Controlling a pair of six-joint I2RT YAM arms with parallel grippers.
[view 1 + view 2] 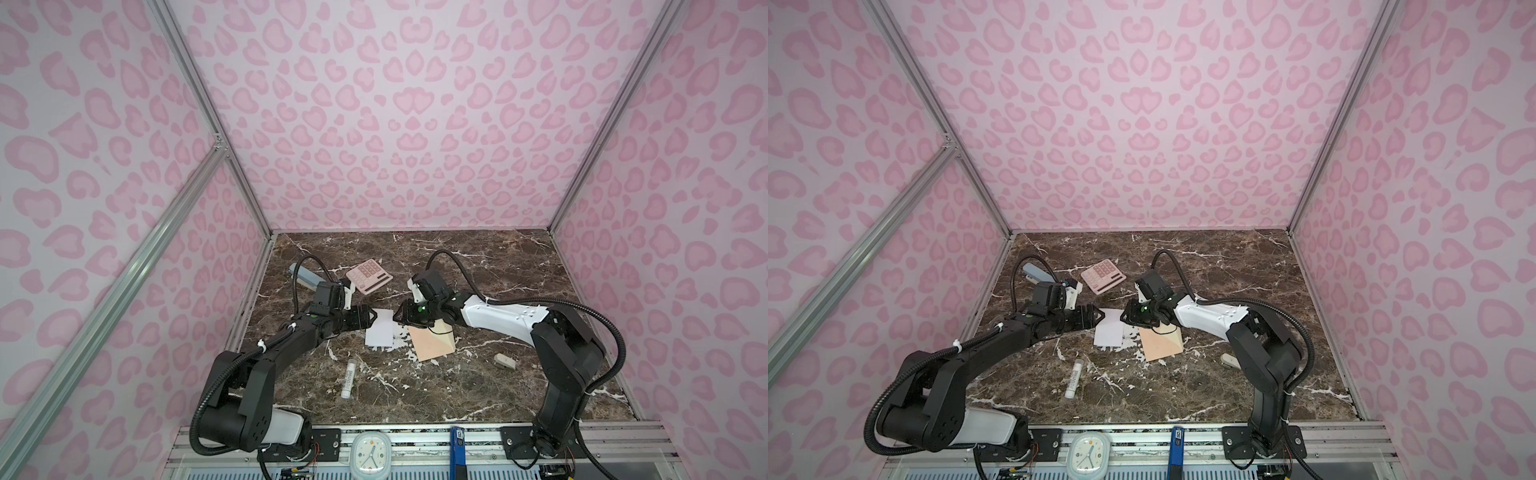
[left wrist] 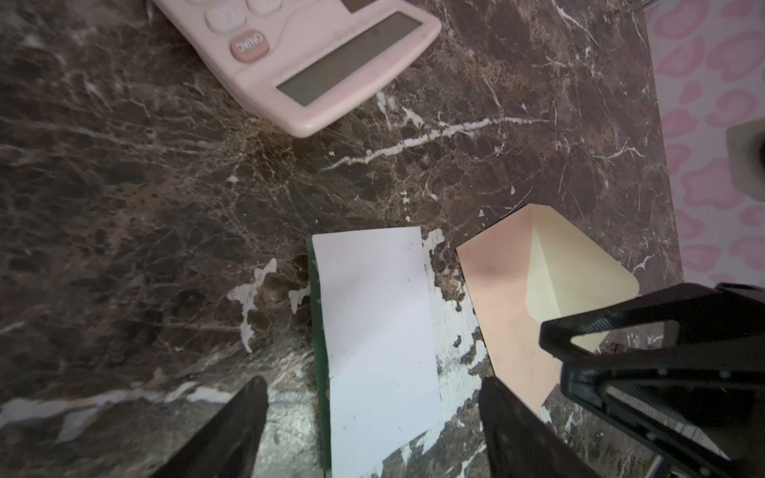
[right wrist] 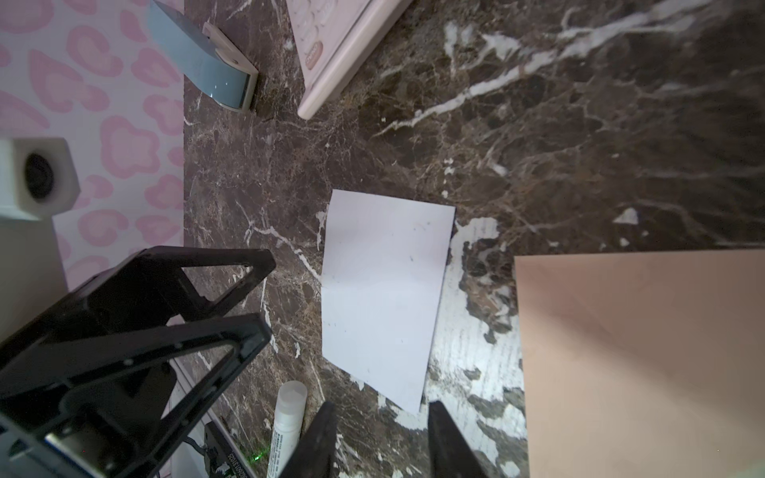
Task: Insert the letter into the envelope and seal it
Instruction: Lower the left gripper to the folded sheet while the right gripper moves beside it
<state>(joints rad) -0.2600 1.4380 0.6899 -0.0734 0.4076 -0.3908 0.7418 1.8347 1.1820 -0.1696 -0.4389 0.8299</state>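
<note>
Left end effector astride letter — green edge: left wrist only

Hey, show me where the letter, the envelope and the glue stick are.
letter (image 1: 380, 336): in a top view, middle of the white sheet.
envelope (image 1: 428, 347): in a top view, its peach body.
glue stick (image 1: 348, 379): in a top view, middle of the tube.

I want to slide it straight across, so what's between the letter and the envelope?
Nothing is in the way. Only a bare strip of table, marble with white chipped patches, separates the letter from the envelope. Both wrist views show this.
</note>
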